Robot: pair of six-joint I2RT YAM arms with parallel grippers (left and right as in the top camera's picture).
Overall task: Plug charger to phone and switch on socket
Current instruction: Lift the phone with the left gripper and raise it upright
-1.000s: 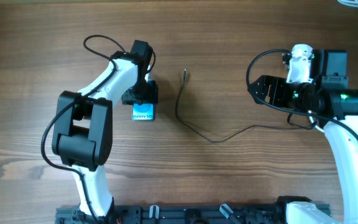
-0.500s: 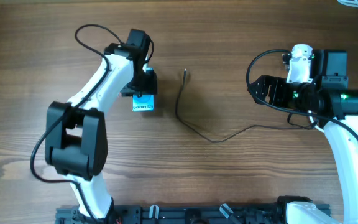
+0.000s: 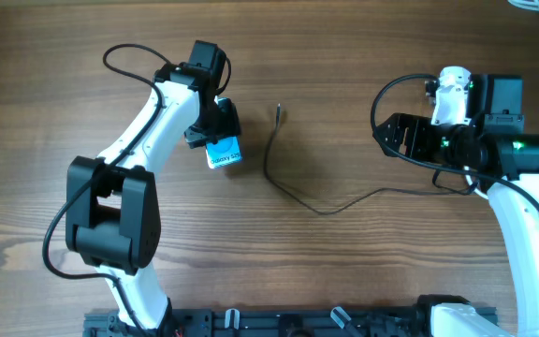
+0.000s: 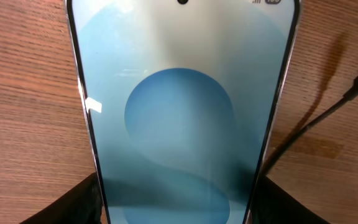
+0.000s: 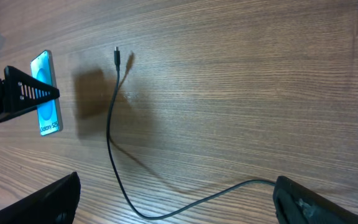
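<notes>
You have a wood-grain tabletop (image 3: 344, 271), matt finish. The phone (image 4: 185, 112) screen reads glossy and smooth, rim shiny. The charger (image 5: 109, 134) cable: matt black, metallic tip.

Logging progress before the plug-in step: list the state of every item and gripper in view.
phone: screen lit, tilted, no cable attached.
charger: lying loose on the table, plug tip free, apart from the phone.
left gripper: shut on the phone.
right gripper: open, holding nothing.
</notes>
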